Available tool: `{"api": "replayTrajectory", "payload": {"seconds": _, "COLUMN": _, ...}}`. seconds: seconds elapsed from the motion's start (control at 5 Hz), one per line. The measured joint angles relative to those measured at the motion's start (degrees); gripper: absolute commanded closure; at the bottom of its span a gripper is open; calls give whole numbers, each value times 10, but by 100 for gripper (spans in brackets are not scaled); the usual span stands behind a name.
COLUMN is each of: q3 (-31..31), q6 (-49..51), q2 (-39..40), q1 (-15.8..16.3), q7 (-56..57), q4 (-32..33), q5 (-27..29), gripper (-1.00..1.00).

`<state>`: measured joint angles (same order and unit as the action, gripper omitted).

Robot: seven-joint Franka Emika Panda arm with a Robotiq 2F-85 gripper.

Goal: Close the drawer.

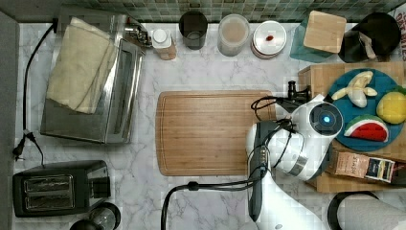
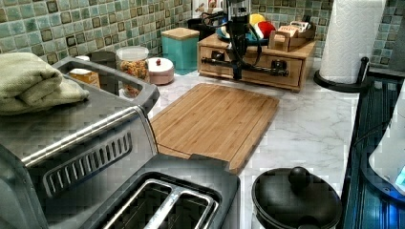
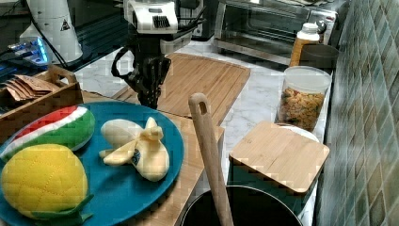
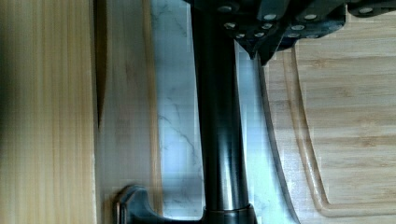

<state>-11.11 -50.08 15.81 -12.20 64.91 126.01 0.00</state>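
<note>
The drawer [image 2: 260, 61] is the light-wood front with a black bar handle [image 2: 267, 70] in the stand under the blue plate. In the left view it sits almost flush with the stand. The wrist view shows only a thin dark gap between the drawer front [image 4: 126, 140] and the stand top [image 4: 46, 140]. My gripper [image 4: 261, 52] points down with its fingers together, right beside the handle [image 4: 219, 130] on the cutting-board side, and nothing is between the fingers. The gripper [image 3: 149, 96] hangs just in front of the stand's edge.
The wooden cutting board [image 1: 210, 132] lies directly in front of the drawer. The blue plate [image 1: 356, 127] with toy fruit sits on the stand. A paper towel roll [image 2: 351, 38], a teal canister [image 2: 180, 47], jars, a toaster oven [image 1: 91, 76] and a toaster [image 1: 57, 187] ring the counter.
</note>
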Motion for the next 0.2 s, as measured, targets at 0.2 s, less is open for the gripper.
{"api": "replayTrajectory", "payload": {"seconds": 0.2, "q3": 1, "q6": -4, "q2": 1, "q1": 0, "q7": 0, "q4": 0, "q5": 0, "gripper": 100}}
